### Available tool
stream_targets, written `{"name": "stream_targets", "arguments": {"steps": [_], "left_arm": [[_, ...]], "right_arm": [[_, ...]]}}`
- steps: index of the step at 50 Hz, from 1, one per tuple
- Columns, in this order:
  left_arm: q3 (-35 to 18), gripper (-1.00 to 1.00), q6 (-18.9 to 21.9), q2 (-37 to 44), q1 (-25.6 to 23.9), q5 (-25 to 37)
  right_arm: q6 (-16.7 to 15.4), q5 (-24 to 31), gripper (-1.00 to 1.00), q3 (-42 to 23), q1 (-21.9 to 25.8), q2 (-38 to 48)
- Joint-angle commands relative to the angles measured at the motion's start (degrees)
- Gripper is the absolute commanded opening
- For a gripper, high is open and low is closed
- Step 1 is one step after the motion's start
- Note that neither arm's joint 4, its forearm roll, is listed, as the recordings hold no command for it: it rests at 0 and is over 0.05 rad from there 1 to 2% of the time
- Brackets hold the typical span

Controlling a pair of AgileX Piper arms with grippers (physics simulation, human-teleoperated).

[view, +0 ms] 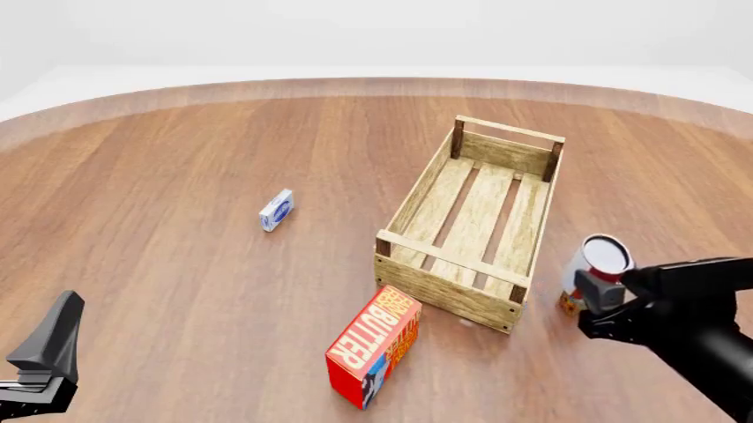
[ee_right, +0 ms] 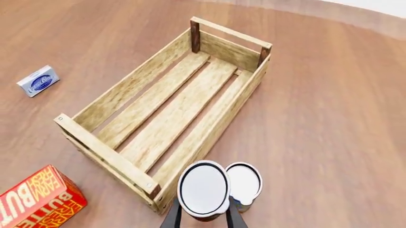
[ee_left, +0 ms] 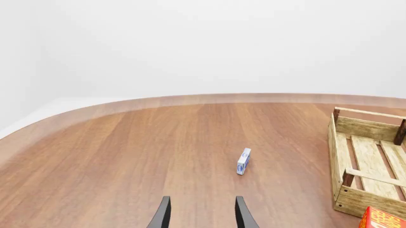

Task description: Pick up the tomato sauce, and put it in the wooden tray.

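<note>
The tomato sauce (ee_right: 203, 189) is a small can with a silvery-white top, and my right gripper (ee_right: 201, 219) is shut on it, one finger on each side. From the front, the can (view: 600, 264) is just right of the wooden tray's near right corner, seemingly raised a little, with the right gripper (view: 592, 304) below its top. The wooden tray (view: 453, 256) is a light slatted crate with nothing in it, also seen as the tray (ee_right: 101, 142) ahead of the can. My left gripper (ee_left: 201, 216) is open and holds nothing, low at the front left (view: 53, 339).
A second can (ee_right: 246, 180) stands right beside the held one, mostly hidden in the front view (view: 570, 304). A red butter box (view: 376, 346) stands before the tray's near end. A small blue-and-white box (view: 277, 210) lies left of the tray.
</note>
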Motion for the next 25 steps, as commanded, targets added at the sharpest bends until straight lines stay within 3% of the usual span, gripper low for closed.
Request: {"name": "stream_targets", "arguments": {"steps": [1,12,25], "left_arm": [[0.00,1.00,0.00,0.00,0.00,0.00],[0.00,1.00,0.00,0.00,0.00,0.00],[0.00,1.00,0.00,0.00,0.00,0.00]], "right_arm": [[1.07,5.28,-1.00,-2.16,0.05,-4.58],[0.78,8.92,-1.00,-4.98,0.19,-6.39],[0.60,9.19,-1.00,-6.92,0.65,-5.29]]}}
